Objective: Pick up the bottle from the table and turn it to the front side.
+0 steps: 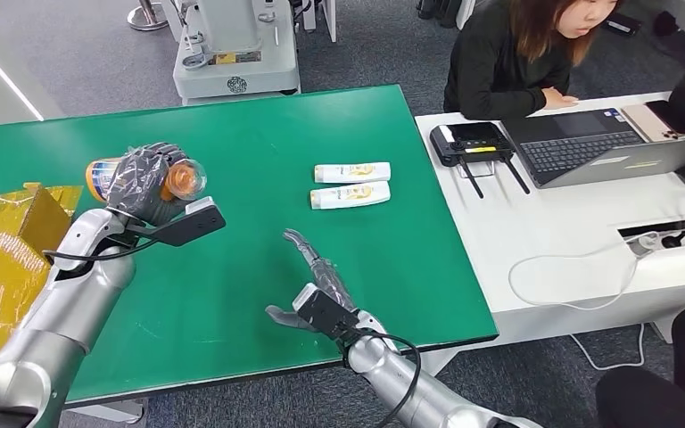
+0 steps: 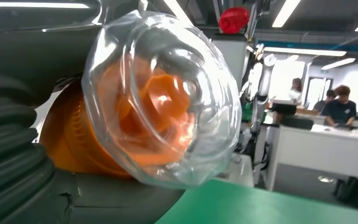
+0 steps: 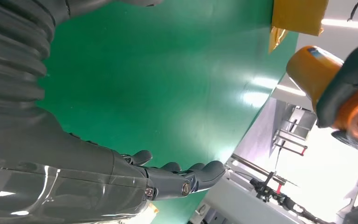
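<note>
Firstly, left hand: our left hand (image 1: 147, 183) is wrapped around the orange bottle (image 1: 107, 176), dark fingers closed on its body, lifting it above the near-left part of the table.
Bottle, head view: we see it lying roughly sideways in the grip — a blue-labelled base toward the left, a clear domed cap (image 1: 185, 178) toward the right.
Bottle, left wrist view: up close the cap (image 2: 161, 98) is a glossy, transparent plastic bubble with a ribbed orange closure inside; the hand's grey ribbed cover (image 2: 9, 154) sits beside it. The head view gives none of that ribbing.
Bottle, right wrist view: the smooth cylindrical orange body (image 3: 313, 70) with a blue patch at its end, dark fingers (image 3: 340, 93) across it.
Right hand: our right hand (image 1: 317, 285) holds nothing — fingers stretched forward and apart, low over the table's near edge. In its wrist view the dark fingertips (image 3: 200, 175) lie straight over the green.
Table: a flat, matte green top (image 1: 259, 169) that shows soft light reflections in the right wrist view.
Other items: two small white tubes (image 1: 350, 184) with yellow labels lie side by side, well right of the held bottle.
Box: a yellow, shiny-wrapped carton (image 1: 4, 241) at the table's left end.
Surroundings: a white desk (image 1: 571, 232) beside the table carries a black router (image 1: 473, 143) and a laptop (image 1: 589, 143); a person in black (image 1: 517, 53) sits behind it.
</note>
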Available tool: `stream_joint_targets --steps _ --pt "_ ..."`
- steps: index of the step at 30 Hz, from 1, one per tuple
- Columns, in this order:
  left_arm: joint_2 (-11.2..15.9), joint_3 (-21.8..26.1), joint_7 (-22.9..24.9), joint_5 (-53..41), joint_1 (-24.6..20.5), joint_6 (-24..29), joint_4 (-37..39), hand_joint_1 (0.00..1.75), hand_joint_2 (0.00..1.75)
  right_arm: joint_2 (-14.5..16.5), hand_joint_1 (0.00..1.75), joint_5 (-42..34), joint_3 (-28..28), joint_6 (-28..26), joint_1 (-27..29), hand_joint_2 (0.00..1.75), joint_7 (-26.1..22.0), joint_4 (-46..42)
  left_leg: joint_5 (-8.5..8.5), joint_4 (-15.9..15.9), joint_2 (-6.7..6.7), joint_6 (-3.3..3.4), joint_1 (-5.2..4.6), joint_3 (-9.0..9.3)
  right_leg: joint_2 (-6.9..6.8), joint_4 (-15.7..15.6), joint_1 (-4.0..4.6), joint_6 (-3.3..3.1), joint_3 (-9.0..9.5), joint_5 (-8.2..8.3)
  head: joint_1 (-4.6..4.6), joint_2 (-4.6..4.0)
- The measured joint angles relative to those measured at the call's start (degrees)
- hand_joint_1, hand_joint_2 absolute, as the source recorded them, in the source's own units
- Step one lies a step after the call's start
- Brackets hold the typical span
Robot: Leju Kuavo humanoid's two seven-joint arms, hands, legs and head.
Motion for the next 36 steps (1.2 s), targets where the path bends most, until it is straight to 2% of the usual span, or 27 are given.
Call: stream_joint_targets --steps 7,12,19,22,28,36 --pt "1.02 -3.16 9.82 -12.94 -1.8 0.96 3.17 1.75 1.75 -0.01 0.0 0.56 -1.05 -0.79 1.45 1.75 0.59 -0.99 0.0 0.01 0.02 0.0 -0.01 -0.03 0.01 -0.01 -0.01 0.0 -0.01 0.0 0.0 0.0" --pt "3.28 -3.93 16.07 -19.46 -3.71 6.88 5.84 1.75 1.75 -0.14 0.0 1.27 -2.15 -1.85 3.72 1.75 1.03 -2.48 0.0 0.0 0.03 0.0 0.01 -0.02 0.02 0.0 0.01 0.0 -0.03 0.0 -0.02 0.0" --pt "3.82 -3.34 16.05 -21.62 -4.32 12.76 7.17 1.75 1.75 -0.16 0.0 2.03 -3.14 -2.25 5.04 1.75 1.21 -3.63 0.0 -0.01 -0.05 -0.01 0.01 -0.04 -0.05 0.02 0.01 0.0 -0.02 -0.01 -0.01 0.0" --pt "3.69 -3.34 17.36 -23.88 -4.68 12.32 7.46 1.75 1.75 -0.16 0.0 2.05 -3.68 -2.32 5.03 1.75 1.06 -3.63 0.0 0.0 0.0 0.0 0.0 -0.04 -0.02 0.01 0.0 0.0 -0.02 0.01 0.0 0.0" --pt "4.02 -3.34 21.06 -29.05 -6.28 8.18 8.89 1.75 1.75 -0.16 0.0 1.9 -4.85 -2.77 5.02 1.75 0.5 -3.61 0.01 0.03 -0.03 0.0 -0.01 -0.05 -0.04 0.01 0.0 0.01 0.0 0.01 -0.01 0.0" --pt "8.05 -3.34 23.36 -31.8 -6.52 8.17 11.08 1.75 1.75 -0.41 0.0 1.76 -6.45 -2.9 5.35 1.75 0.27 -3.63 0.0 0.01 0.06 0.0 0.02 -0.05 0.07 0.03 0.02 -0.01 -0.06 0.01 -0.02 0.0"
